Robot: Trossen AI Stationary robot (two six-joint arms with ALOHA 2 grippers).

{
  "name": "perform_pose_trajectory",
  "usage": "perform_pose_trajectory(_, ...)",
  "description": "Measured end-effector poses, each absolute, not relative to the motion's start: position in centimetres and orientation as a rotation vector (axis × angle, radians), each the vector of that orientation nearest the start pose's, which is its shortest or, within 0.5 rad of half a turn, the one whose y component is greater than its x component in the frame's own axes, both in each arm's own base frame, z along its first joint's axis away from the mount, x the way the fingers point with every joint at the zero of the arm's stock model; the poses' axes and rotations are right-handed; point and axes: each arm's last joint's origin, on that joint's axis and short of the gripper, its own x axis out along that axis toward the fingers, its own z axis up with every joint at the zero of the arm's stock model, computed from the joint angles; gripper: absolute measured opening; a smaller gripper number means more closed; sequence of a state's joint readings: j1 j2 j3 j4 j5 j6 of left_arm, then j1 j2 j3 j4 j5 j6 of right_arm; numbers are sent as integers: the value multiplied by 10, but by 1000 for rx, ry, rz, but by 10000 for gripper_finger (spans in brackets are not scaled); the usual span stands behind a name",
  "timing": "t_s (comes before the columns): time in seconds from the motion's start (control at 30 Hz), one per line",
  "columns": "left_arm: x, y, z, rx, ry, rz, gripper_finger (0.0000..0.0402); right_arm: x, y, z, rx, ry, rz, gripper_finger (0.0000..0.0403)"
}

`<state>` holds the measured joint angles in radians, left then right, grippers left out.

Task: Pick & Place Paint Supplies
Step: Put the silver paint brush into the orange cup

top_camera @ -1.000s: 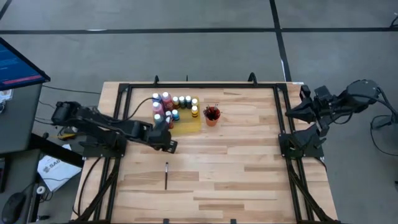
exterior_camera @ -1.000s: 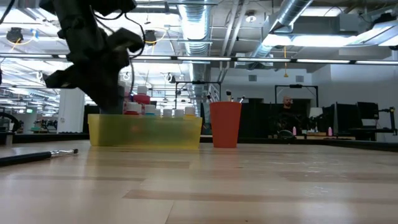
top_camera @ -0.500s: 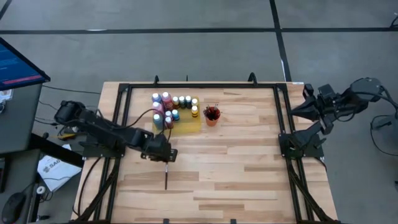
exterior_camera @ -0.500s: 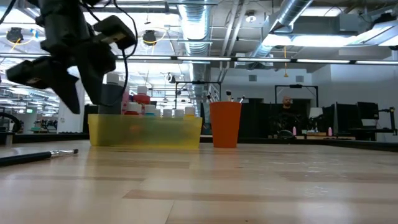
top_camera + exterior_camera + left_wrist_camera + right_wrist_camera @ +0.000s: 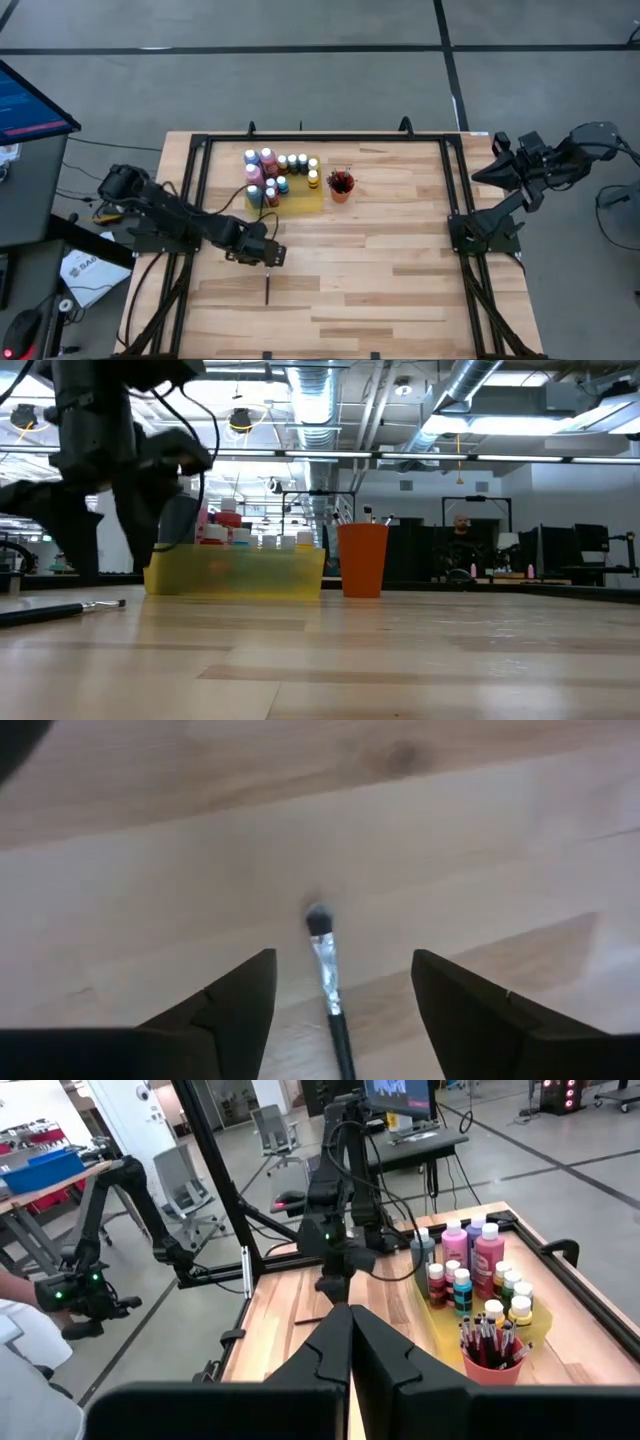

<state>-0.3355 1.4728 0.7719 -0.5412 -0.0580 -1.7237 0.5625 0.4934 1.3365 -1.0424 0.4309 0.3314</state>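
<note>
We see left gripper [image 5: 340, 990] low over table [image 5: 380, 260], fingers spread, straddling lone brush [image 5: 327, 970] lying flat, ungrasped. Paint bottles [image 5: 275, 172] stand in yellow bin [image 5: 305, 200] beside orange cup [image 5: 341, 190]. Right gripper [image 5: 350, 1342] clenched, empty, off table's right edge.

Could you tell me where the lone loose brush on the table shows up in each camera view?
High view: loose brush just below the left claw.
Low view: far left on the tabletop.
Left wrist view: between the open fingers.
Right wrist view: thin dark line just below the left claw.
Shared landmark: orange cup.
</note>
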Motion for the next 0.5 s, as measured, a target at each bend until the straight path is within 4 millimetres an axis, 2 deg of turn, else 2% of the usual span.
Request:
perform_pose_trajectory(0.27,246,-85,139,-1219,1109,920,227,5,-11,433,235,196,100,1)
perform_pose_trajectory(0.4,247,-86,135,-1222,1117,947,225,5,-11,433,235,196,101,1)
perform_pose_trajectory(0.5,247,-86,134,-1231,1113,965,208,5,-11,433,235,196,100,1)
